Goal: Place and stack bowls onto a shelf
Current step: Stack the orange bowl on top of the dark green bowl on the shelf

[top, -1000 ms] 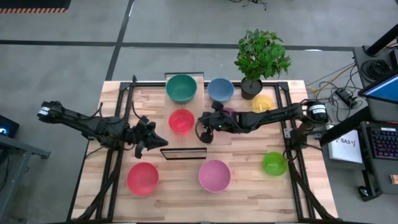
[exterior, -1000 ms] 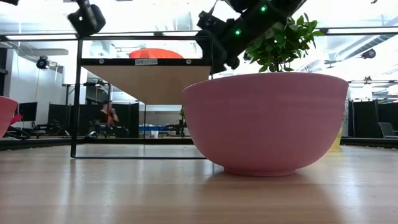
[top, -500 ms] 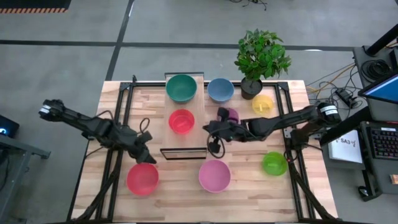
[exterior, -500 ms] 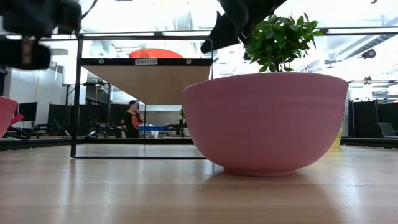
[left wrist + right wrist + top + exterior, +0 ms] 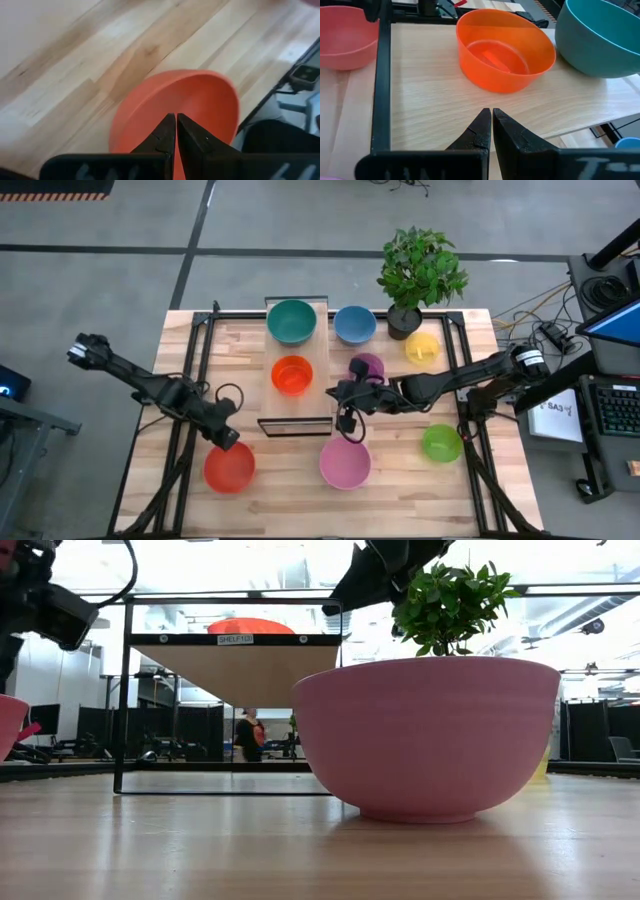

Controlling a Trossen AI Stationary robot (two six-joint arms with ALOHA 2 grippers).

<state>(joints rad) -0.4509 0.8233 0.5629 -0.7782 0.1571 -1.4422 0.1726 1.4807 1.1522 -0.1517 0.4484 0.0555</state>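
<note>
Two round plastic bowls sit on the pale wood shelf in the high view: a larger teal bowl and a smaller orange bowl. On the slatted wooden counter lie the blue bowl, purple bowl, yellow bowl, green bowl, pink bowl and red bowl. The left claw hangs over the red bowl's rim; the right claw is just beside the shelf. Low view: the pink bowl fills the foreground, with a person far behind. Left wrist view: that claw is pinched closed, empty, above the red bowl. Right wrist view: that claw is likewise closed and empty, facing the orange bowl.
</note>
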